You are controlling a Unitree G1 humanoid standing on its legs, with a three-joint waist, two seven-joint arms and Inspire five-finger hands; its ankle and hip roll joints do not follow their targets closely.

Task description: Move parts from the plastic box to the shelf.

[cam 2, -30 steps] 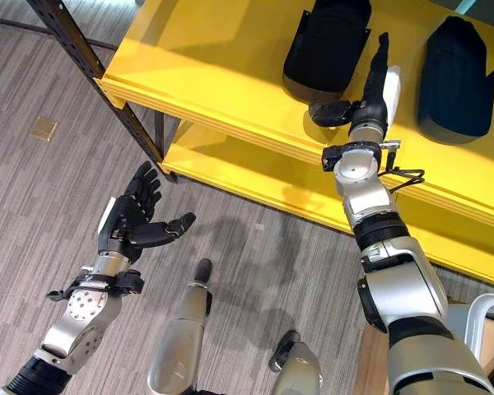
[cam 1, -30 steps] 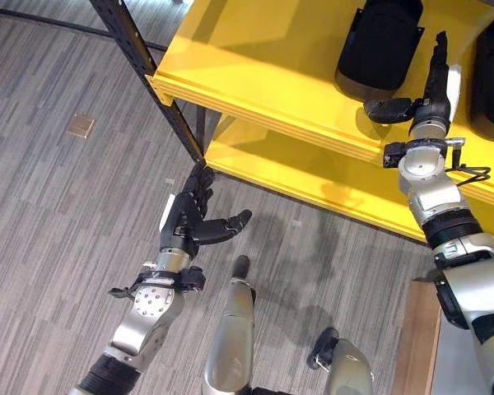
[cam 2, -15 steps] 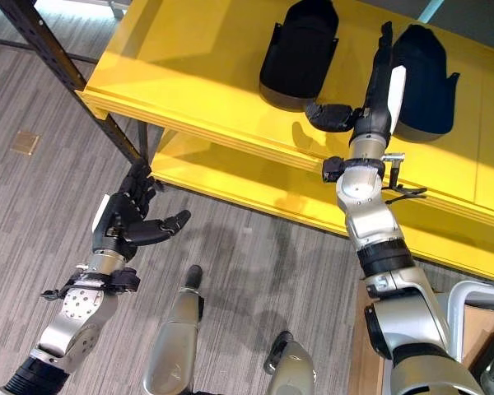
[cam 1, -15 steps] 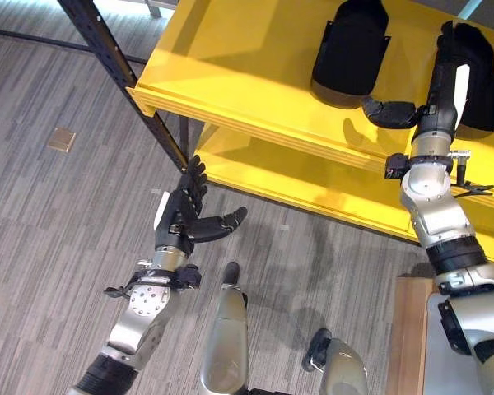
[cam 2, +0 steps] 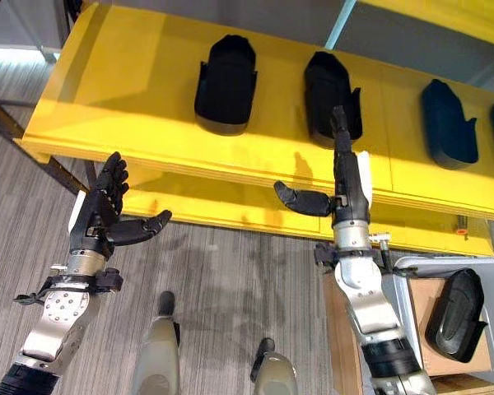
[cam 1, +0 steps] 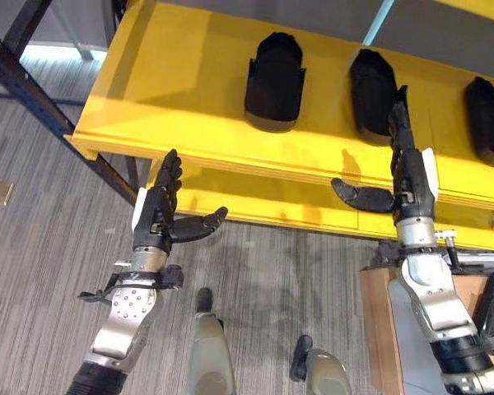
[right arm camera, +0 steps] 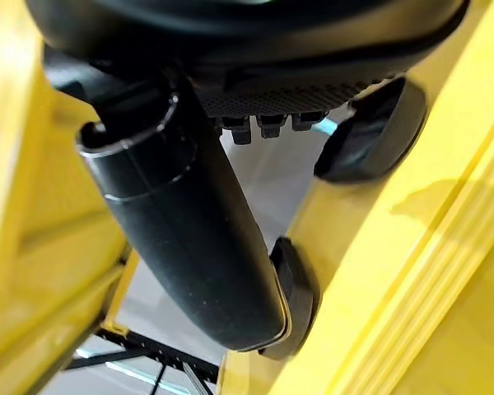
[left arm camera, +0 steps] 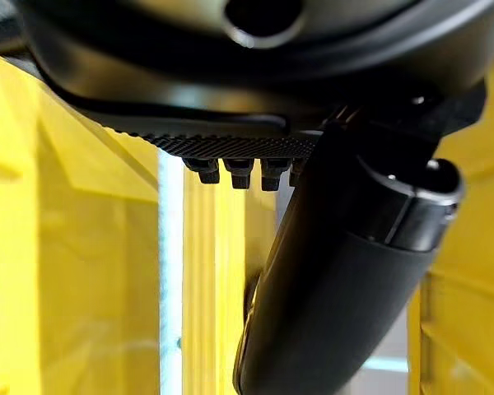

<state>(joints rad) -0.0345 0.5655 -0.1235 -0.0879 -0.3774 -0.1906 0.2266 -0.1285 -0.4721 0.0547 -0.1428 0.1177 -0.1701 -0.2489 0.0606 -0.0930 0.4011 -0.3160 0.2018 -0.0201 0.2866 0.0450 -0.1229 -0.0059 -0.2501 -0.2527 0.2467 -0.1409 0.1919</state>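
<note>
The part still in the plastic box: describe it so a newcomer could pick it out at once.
Start at the long yellow shelf with its row of black parts, then drop to the grey plastic box below its right end, beside the right hand. The black part inside rests on brown cardboard; it is the one part not on the shelf.

At least four parts stand in a row on the shelf (cam 2: 107, 90): one part (cam 2: 225, 72) to the left, a second part (cam 2: 331, 97) beside it, the others further right. Another part (cam 2: 456, 314) lies in the box (cam 2: 412, 267) at lower right, before the shelf. Left hand (cam 2: 100, 216) hangs below the shelf edge; right hand (cam 2: 342, 185) reaches up just before the second part.
</note>
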